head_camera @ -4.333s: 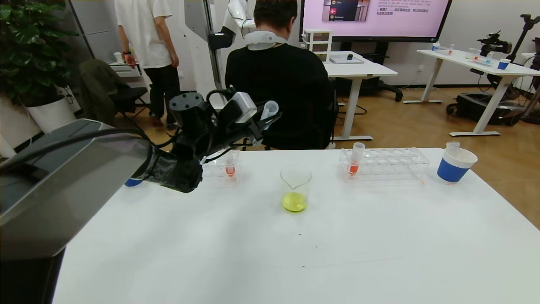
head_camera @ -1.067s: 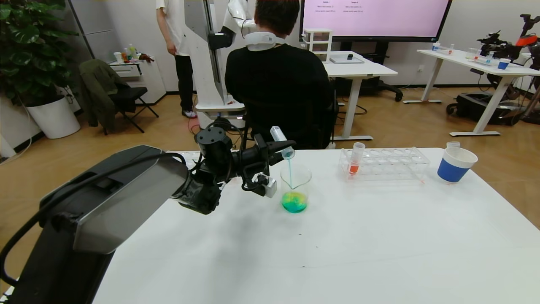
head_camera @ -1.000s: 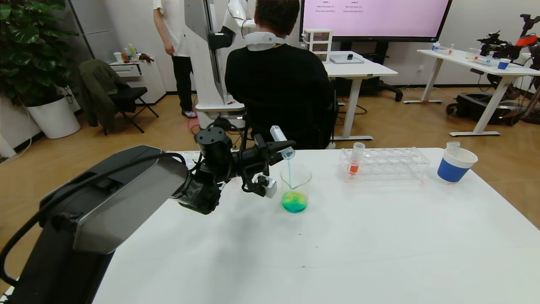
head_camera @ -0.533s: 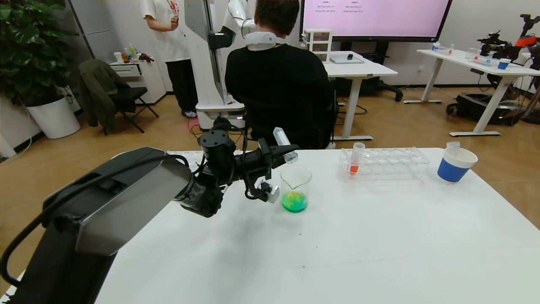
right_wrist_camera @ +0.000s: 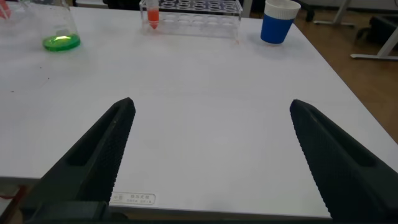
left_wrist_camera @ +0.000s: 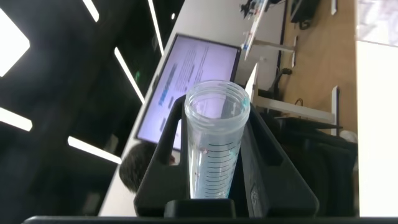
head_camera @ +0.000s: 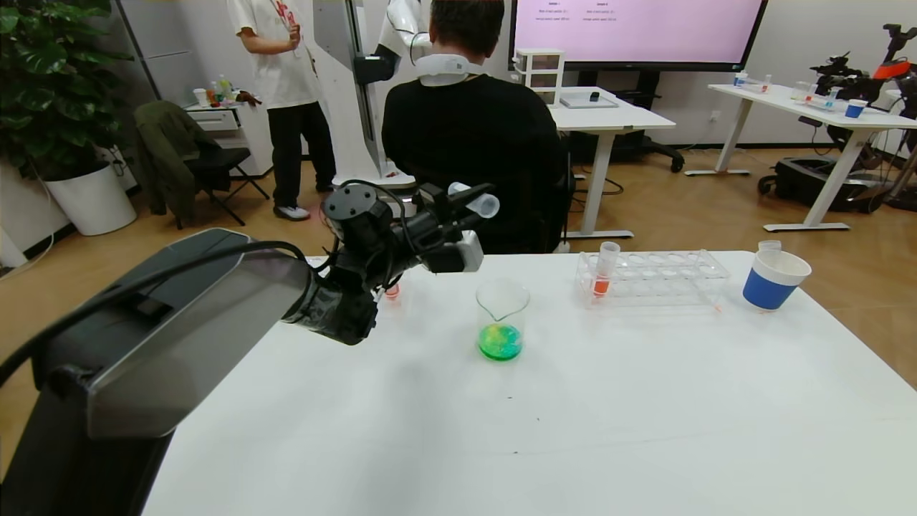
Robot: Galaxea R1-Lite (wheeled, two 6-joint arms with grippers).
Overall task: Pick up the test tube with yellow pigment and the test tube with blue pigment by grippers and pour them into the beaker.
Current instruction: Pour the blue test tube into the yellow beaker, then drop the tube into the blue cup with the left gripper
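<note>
On the white table (head_camera: pixel 573 401), the small clear glass beaker (head_camera: pixel 502 319) held green liquid; at its ten o'clock (raised) the black left gripper (head_camera: pixel 458 206) pinched a drained clear plastic tube (left_wrist_camera: pixel 213 140); right gripper (right_wrist_camera: pixel 208 155) spread.

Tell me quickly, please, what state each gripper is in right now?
Left gripper: closed on the emptied test tube, raised left of the beaker.
Right gripper: open, holding nothing, low over the table.

Small clear glass beaker (head_camera: pixel 502 309) holds green liquid streaked yellow; 1 clear plastic rack tube (head_camera: pixel 604 269) shows orange-red; round paper cup (head_camera: pixel 772 279) is blue with white rim
</note>
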